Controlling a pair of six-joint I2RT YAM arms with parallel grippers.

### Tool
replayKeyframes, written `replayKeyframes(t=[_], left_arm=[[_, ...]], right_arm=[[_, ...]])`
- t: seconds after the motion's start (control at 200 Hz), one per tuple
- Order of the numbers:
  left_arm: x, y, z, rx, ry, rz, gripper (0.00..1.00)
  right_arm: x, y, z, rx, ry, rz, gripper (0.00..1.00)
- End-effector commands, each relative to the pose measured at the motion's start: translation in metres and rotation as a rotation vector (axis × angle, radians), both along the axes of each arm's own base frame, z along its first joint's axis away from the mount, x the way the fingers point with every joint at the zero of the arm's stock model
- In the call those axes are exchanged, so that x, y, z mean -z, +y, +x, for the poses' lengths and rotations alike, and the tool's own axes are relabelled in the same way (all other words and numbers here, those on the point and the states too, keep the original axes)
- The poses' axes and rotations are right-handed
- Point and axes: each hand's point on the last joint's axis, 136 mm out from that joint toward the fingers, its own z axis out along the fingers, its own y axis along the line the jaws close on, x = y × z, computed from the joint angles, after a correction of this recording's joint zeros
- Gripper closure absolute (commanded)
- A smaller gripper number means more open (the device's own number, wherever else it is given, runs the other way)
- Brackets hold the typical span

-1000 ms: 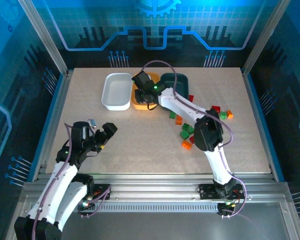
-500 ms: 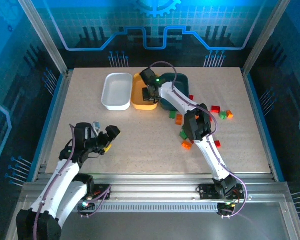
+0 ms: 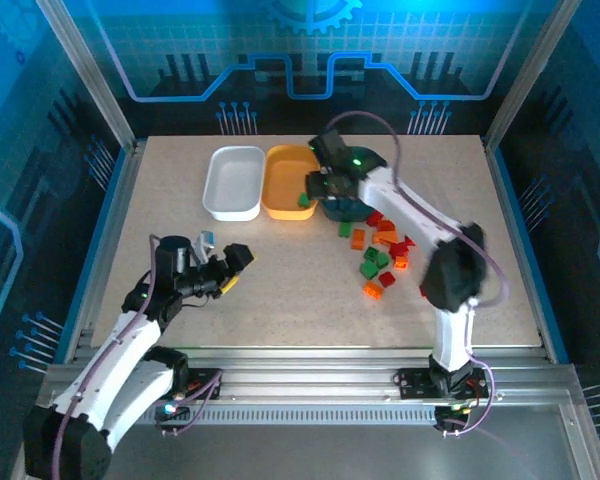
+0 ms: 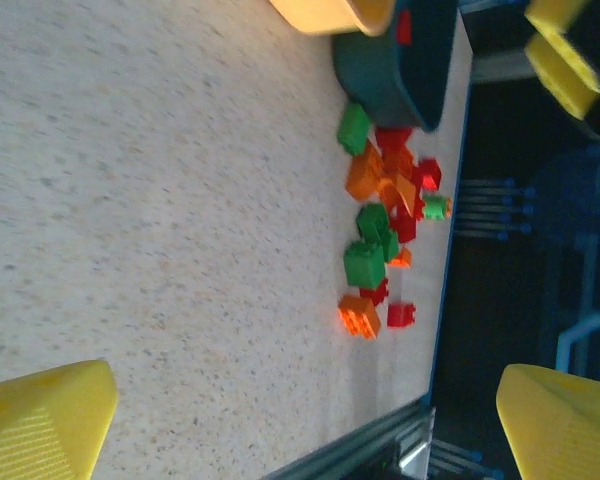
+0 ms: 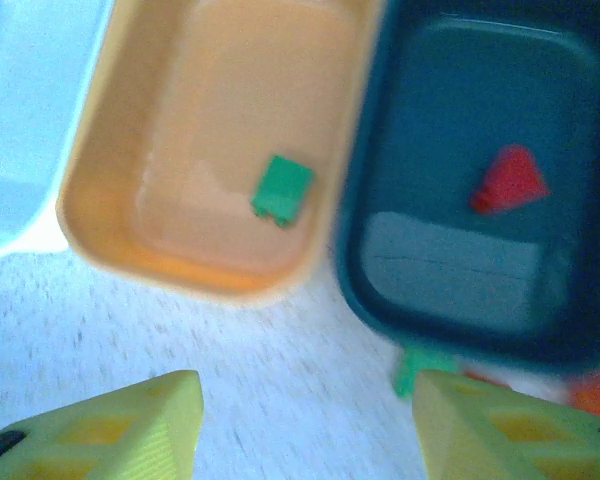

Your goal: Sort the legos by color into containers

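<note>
Hanging wide and empty, the left gripper (image 3: 225, 272) sits leftmost. A small green plastic brick (image 5: 282, 189) lies in the shallow orange-yellow plastic tray (image 5: 180, 270) beside the right gripper (image 5: 310, 425), parted and empty; scattered red, orange, green bricks (image 3: 380, 255) lie rightward, nearer that arm.

Speckled beige table (image 3: 280, 290) holds red, orange, green legos (image 3: 377, 262), a white tray (image 3: 235, 180), orange-yellow tray (image 3: 285, 180), teal tray (image 5: 460, 280).
</note>
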Motion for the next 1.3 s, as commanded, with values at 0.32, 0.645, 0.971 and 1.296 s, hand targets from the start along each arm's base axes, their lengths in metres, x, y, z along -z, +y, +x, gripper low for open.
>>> replayKeyframes(t=[0.32, 0.645, 0.971, 1.296], left_arm=[[0.017, -0.126, 0.009, 0.329, -0.101, 0.078, 0.01], [0.041, -0.123, 0.005, 0.352, -0.040, 0.129, 0.01], [0.040, -0.121, 0.002, 0.361, -0.029, 0.141, 0.01], [0.033, -0.105, -0.007, 0.333, -0.048, 0.177, 0.01]], right_arm=[[0.097, -0.185, -0.153, 0.395, 0.276, 0.027, 0.31], [0.137, -0.147, -0.182, 0.260, 0.376, 0.123, 0.34], [0.162, -0.109, -0.190, 0.267, 0.440, 0.122, 0.25], [0.170, -0.097, -0.174, 0.347, 0.432, 0.129, 0.20]])
